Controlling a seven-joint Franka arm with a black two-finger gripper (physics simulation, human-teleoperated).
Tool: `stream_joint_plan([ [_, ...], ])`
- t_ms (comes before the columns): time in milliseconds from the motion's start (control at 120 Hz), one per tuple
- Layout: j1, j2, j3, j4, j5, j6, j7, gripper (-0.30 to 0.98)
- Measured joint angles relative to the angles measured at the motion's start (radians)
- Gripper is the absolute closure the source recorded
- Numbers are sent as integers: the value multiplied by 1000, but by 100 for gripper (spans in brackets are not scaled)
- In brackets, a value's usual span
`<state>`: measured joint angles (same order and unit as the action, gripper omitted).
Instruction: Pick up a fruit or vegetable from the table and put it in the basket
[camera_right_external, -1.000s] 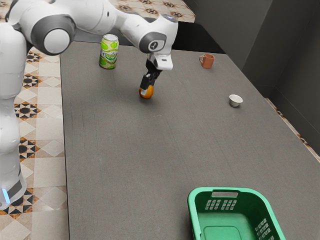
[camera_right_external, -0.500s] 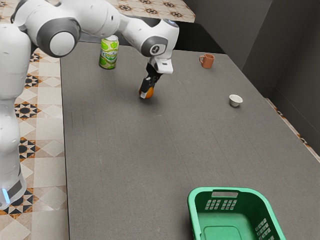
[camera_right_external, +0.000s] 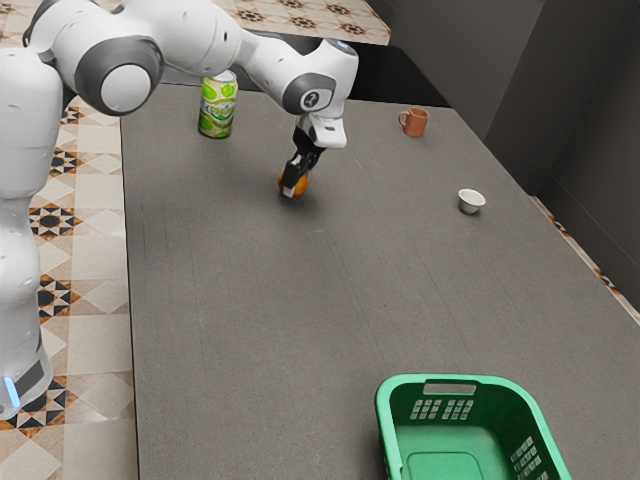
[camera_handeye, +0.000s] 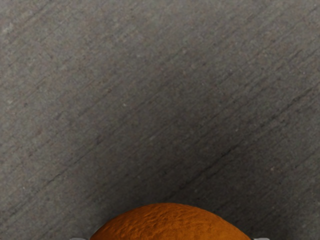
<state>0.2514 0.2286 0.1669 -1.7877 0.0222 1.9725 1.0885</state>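
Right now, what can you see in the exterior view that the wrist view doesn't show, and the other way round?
Exterior view: my arm and gripper at the orange, plus the green patterned can, the reddish-brown mug, the small white bowl and the green basket. Wrist view: the fine bumps of the orange's skin, close up. Both: the orange and the gray tabletop.

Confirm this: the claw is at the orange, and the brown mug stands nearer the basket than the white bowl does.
No: the exterior view shows the white bowl nearer the basket than the brown mug. The claw is at the orange.
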Motion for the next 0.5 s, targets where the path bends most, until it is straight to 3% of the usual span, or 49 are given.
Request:
stream_joint_plan([
  [117,-2,-48,-29,218,-8,-96,-3,36],
  [183,14,-209,-98,149,-21,-149,-4,34],
  [242,163,-354,-335,83,-30,-187,-14,34],
  [283,119,-401,-554,139,-44,-213,-26,36],
  [350,-22,-258,-901,383,-21,-253,-54,34],
  [392,-171,-122,-1032,502,38,-274,-76,34],
  [442,-287,34,-1067,626,124,-294,-103,35],
  [500,-432,166,-947,740,199,-309,-132,36],
])
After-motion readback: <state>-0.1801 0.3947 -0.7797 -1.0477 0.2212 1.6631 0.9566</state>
